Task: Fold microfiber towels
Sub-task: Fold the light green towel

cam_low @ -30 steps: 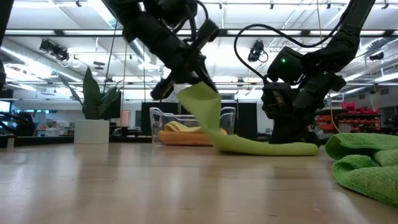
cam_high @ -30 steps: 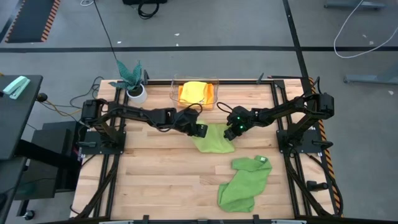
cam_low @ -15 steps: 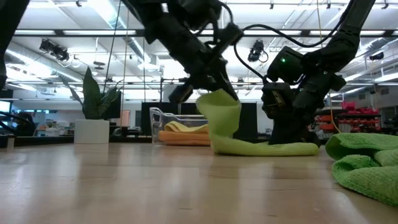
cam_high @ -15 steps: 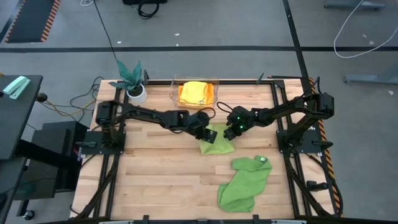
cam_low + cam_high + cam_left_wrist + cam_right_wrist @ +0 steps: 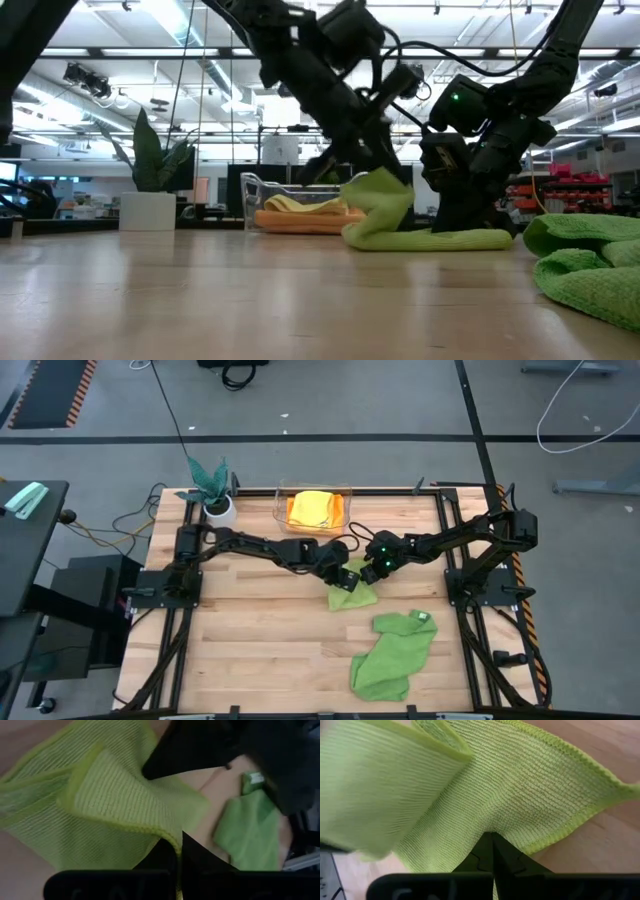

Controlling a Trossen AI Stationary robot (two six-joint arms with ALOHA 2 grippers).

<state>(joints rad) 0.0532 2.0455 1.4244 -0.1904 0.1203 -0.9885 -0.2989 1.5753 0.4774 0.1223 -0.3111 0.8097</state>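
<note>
hidden: both grippers cover part of the lime green towel [image 5: 355, 594] from above, fingertips not visible | cut off: mid-green towel [image 5: 590, 262] runs past the low view's edge | blurred: a dark arm [image 5: 260, 750] fills a corner of the left wrist view

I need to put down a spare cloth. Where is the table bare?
The near left of the table is bare, from the lime towel to the front edge, left of the green towel. Crowded: the middle, where both grippers meet on the lime towel, and the back by the bin and plant.
</note>
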